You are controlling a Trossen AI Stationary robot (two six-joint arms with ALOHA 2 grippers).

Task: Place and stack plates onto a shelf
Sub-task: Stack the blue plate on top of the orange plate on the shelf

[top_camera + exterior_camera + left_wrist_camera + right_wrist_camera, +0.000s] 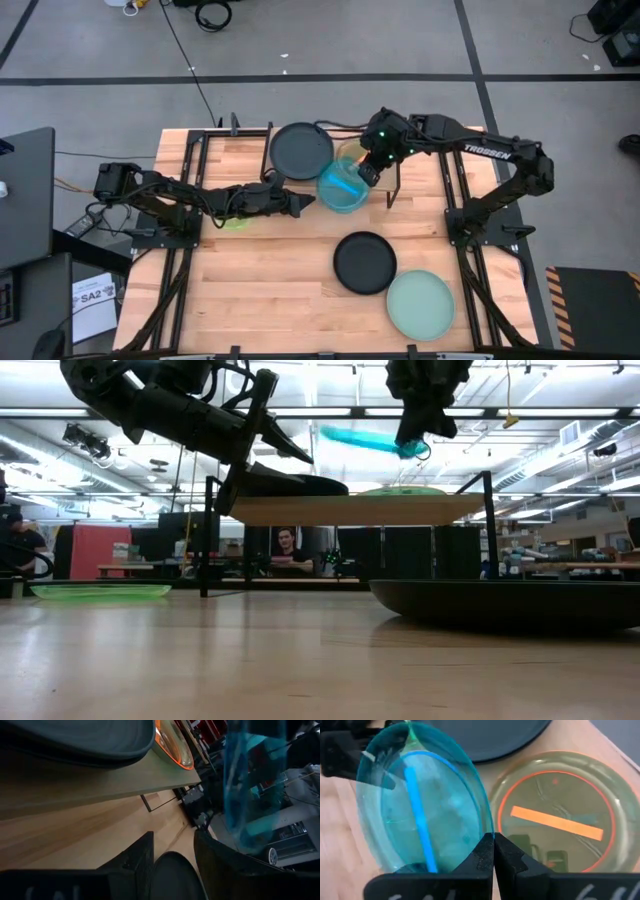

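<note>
Right gripper (493, 851) pinching blue plate (422, 800) by rim above orange plate (560, 815) on shelf (360, 510); slip risk. Left gripper (300, 204) open nearby, collision risk.

Open lab hall (strip lights (560, 445), workbenches (130, 570), taped floor (300, 75))

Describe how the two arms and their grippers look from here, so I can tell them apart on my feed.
Both arms are dark, jointed and slim. The right arm carries white TROSSEN lettering and a green light near its wrist. The left arm shows black cabling at its base. Both the left gripper and right gripper have two dark fingers.
</note>
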